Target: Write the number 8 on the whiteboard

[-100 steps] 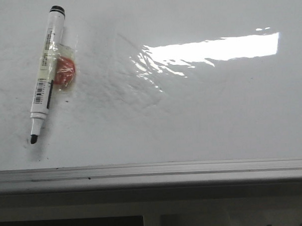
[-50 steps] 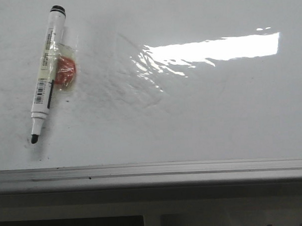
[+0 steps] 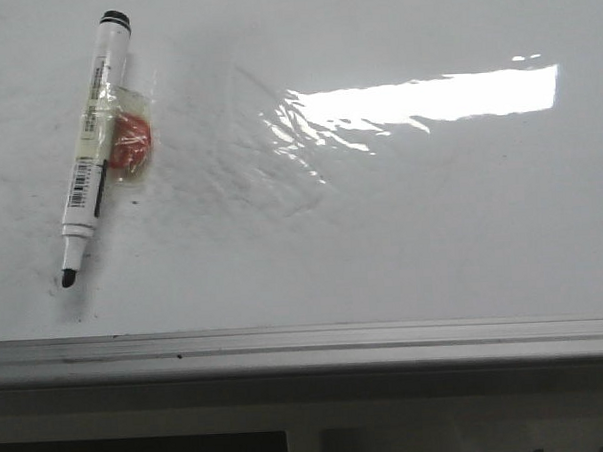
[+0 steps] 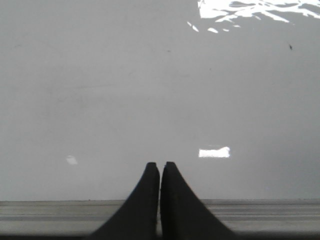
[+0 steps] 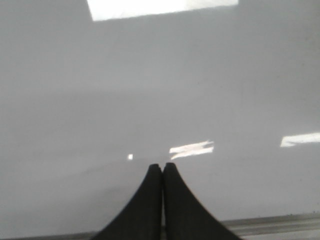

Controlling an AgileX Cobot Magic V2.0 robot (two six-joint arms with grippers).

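No number 8 on the whiteboard [image 3: 382,242]; marker [image 3: 93,145] lies unheld. Left hand [image 4: 160,167] and right hand [image 5: 162,167] pressed together, empty. Everything remains.

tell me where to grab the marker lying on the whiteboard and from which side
Grip the marker across its white barrel, probably just below the black end cap and clear of the taped red lump on its right side. Come straight down from above: it lies flat on the whiteboard, tip toward the near rail, so the jaws should close crosswise to its tilted length. Both grippers are shut now.
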